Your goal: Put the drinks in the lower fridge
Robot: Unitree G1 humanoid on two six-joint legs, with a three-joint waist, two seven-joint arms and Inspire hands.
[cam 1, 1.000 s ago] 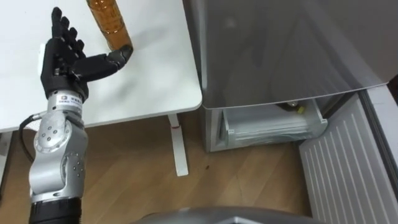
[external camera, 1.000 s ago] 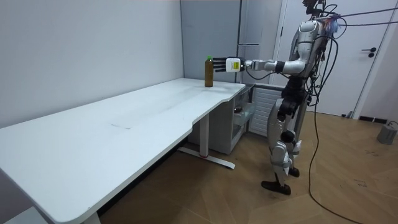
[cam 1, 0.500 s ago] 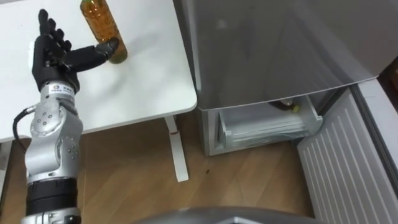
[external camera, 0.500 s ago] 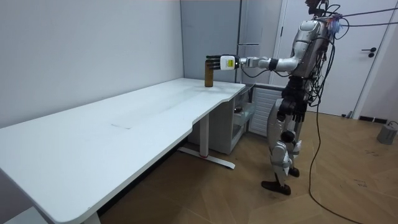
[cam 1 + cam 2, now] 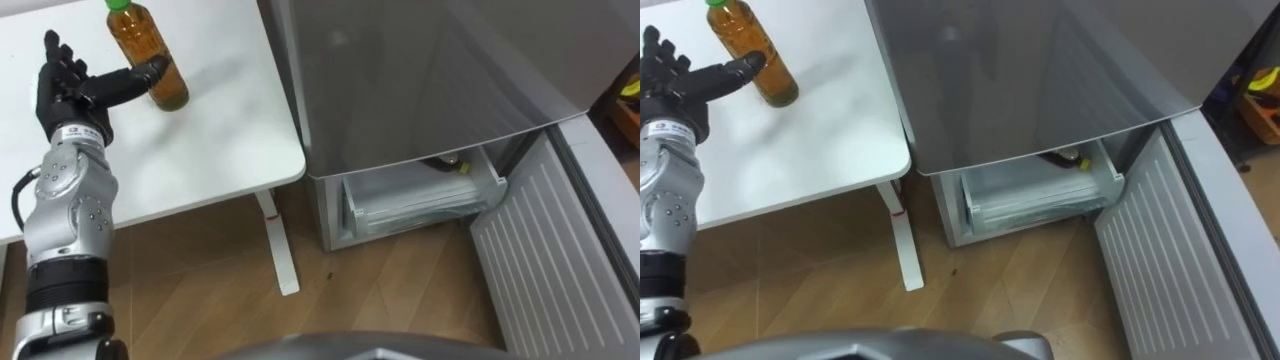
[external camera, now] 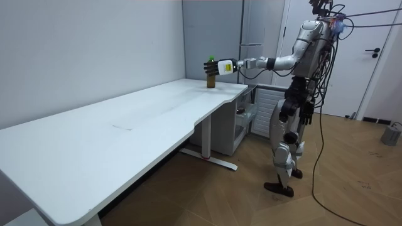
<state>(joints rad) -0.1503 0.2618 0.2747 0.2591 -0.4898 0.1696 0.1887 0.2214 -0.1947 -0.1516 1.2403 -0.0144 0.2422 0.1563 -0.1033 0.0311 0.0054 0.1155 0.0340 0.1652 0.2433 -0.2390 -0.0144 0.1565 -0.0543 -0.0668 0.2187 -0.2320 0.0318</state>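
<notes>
An amber drink bottle [image 5: 152, 62] with a green cap stands upright on the white table [image 5: 200, 140], near the corner beside the fridge. My left hand [image 5: 68, 88] is open just to its left, fingers straight. The thumb crosses in front of the bottle without touching it, and nothing is curled round the bottle. In the room view the left arm reaches out level to the bottle [image 6: 211, 75] with the left hand [image 6: 223, 64] at it. I stand on the wooden floor between the table's end and the fridge. My right hand [image 6: 307, 113] hangs low by my hip.
The grey fridge [image 5: 420, 80] stands to the right of the table. Its lower drawer [image 5: 420, 197] is pulled out, with a dark bottle-like item [image 5: 446, 161] at its back. The lower door [image 5: 560, 260] stands swung open at the right. A table leg [image 5: 275, 245] is below the corner.
My left hand has moved in toward the bottle, and the thumb does not touch it yet. The head camera has shifted, so the whole scene sits further left.
</notes>
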